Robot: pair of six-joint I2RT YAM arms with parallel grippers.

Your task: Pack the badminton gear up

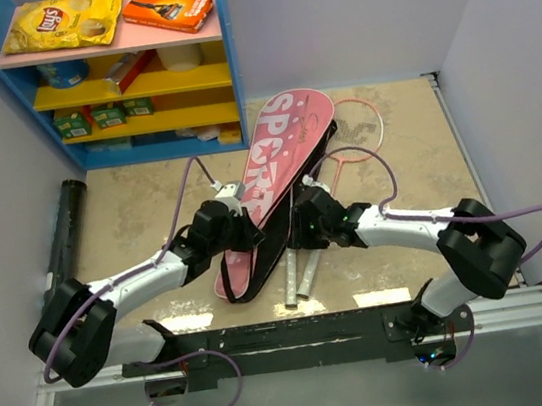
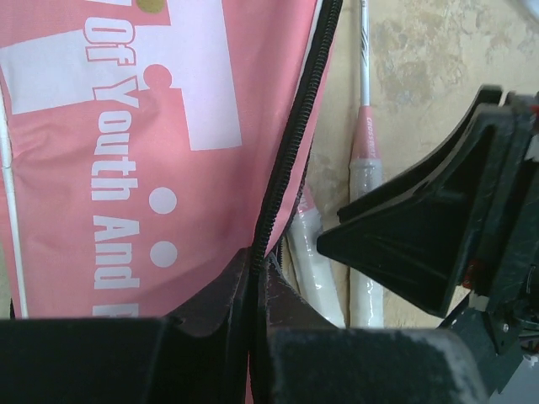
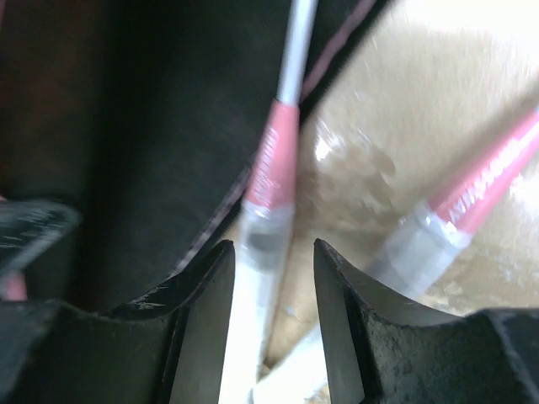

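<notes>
The pink bag (image 1: 280,156) lettered "SPORT" lies slanted mid-table, its black zipper edge (image 2: 290,143) facing right. My left gripper (image 1: 242,229) is shut on that zipper edge at the bag's lower end (image 2: 255,282). Two pink-and-white rackets lie beside the bag, only one head in view at the right and their white handles (image 1: 301,271) toward me. My right gripper (image 3: 274,252) stands open astride one racket handle (image 3: 271,181), close to its left finger. The other racket (image 3: 472,198) lies to the right. A long black tube (image 1: 65,232) rests by the left wall.
A blue shelf unit (image 1: 230,57) with snack packets and boxes stands at the back left. Grey walls close in both sides. The right gripper's black body (image 2: 438,236) sits close to the left gripper, just right of the handles. The arms' base rail (image 1: 290,337) runs along the near edge.
</notes>
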